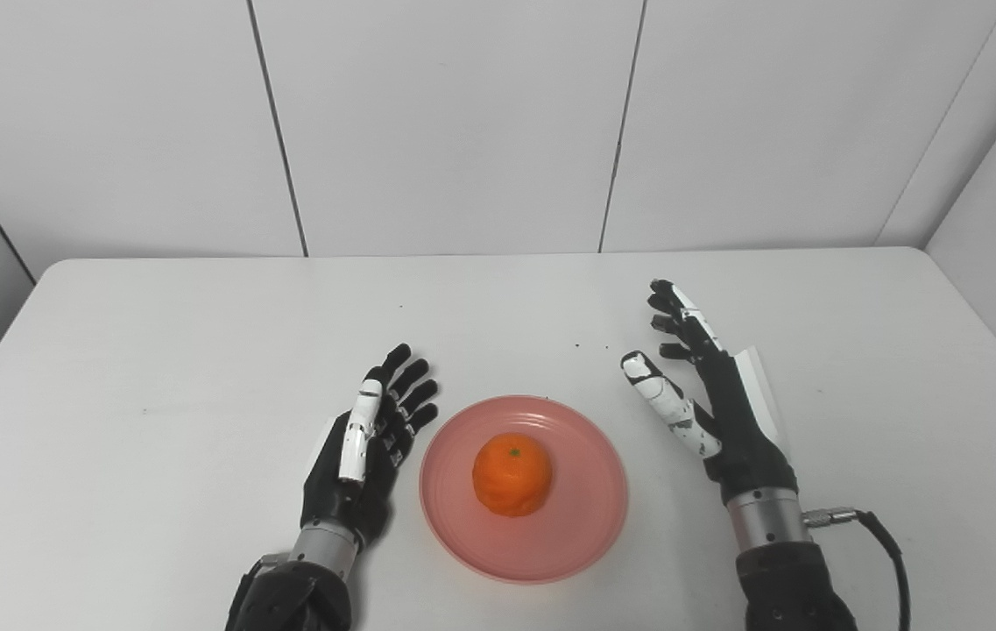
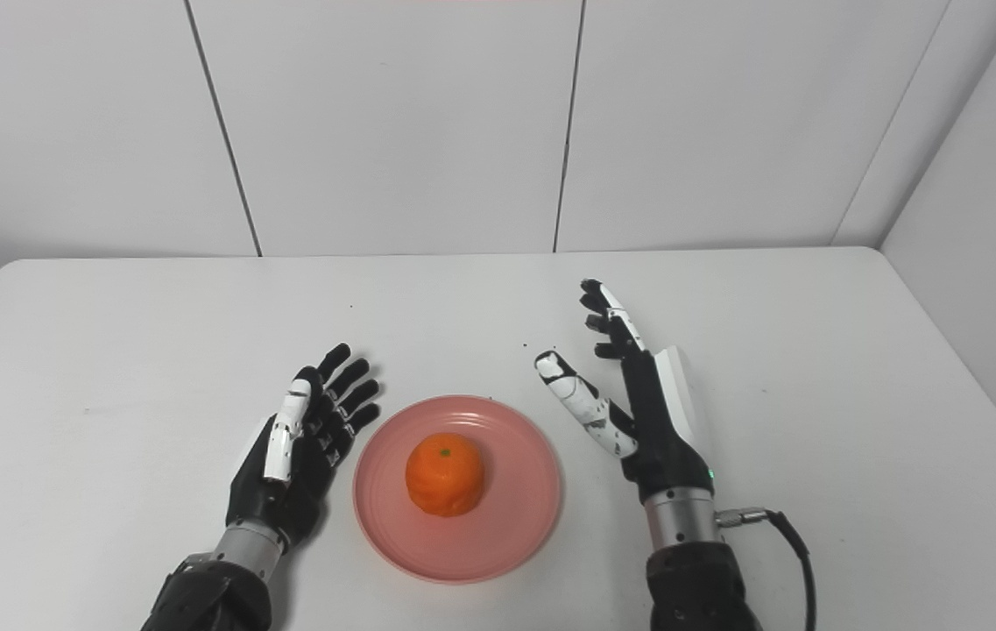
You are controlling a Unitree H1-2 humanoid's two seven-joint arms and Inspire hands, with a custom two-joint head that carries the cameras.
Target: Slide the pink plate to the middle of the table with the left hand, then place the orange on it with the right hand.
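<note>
The pink plate point(image 1: 581, 526) lies on the white table near its front middle. The orange point(image 1: 512, 474) sits on the plate's centre, stem end up. My left hand point(image 1: 370, 443) rests just left of the plate, fingers straight and spread, holding nothing. My right hand point(image 1: 708, 399) stands on edge to the right of the plate, a short gap away, fingers extended and apart, thumb pointing toward the plate. Neither hand touches the plate or the orange.
The white table point(image 1: 156, 350) reaches back to a pale panelled wall. A few tiny dark specks point(image 1: 583, 346) lie behind the plate. A black cable point(image 1: 887, 543) runs from my right wrist toward the front edge.
</note>
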